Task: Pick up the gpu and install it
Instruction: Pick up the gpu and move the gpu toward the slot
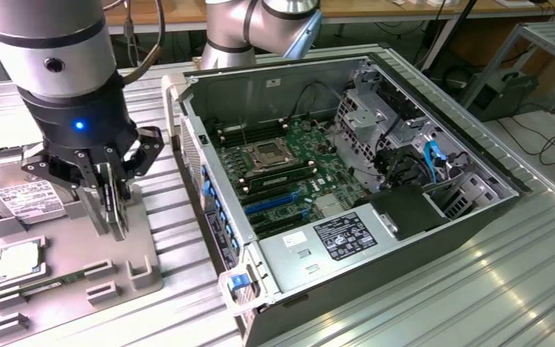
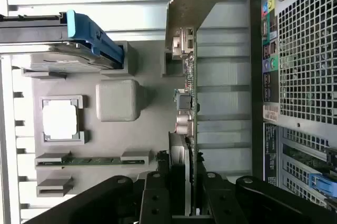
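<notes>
Black gripper (image 1: 112, 213) straddles thin dark gpu card (image 2: 191, 76) at grey plastic tray's (image 1: 147, 249) edge, clamped on it; a looser hold could mean slip/tilt.

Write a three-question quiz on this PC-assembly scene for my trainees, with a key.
1. True or false: the gpu already sits inside the computer case.
2. The end effector is at which thing? A) hard drive B) gpu C) memory stick
3. On which side of the exterior view does the grey tray lie?
Key: 1 false, it stands edge-on in the tray; 2 B; 3 left.
</notes>
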`<move>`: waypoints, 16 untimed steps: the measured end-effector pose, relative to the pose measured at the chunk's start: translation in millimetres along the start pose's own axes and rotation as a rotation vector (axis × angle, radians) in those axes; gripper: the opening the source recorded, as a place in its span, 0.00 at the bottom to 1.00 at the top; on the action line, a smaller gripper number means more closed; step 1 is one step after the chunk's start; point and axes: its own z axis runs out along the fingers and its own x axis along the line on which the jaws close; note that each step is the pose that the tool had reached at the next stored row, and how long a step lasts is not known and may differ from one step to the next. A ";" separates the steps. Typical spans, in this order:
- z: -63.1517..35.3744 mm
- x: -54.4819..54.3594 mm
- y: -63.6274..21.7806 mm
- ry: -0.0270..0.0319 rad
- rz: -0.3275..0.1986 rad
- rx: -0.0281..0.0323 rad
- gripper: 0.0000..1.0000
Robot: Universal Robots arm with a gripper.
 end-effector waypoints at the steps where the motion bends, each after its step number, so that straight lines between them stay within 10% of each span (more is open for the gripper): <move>1: -19.9 0.0 0.7 0.0001 0.000 0.0000 0.28; 8: -104.3 0.1 3.8 0.0000 0.000 0.0000 0.28; 16: -117.2 0.1 4.3 0.0000 -0.002 -0.0001 0.28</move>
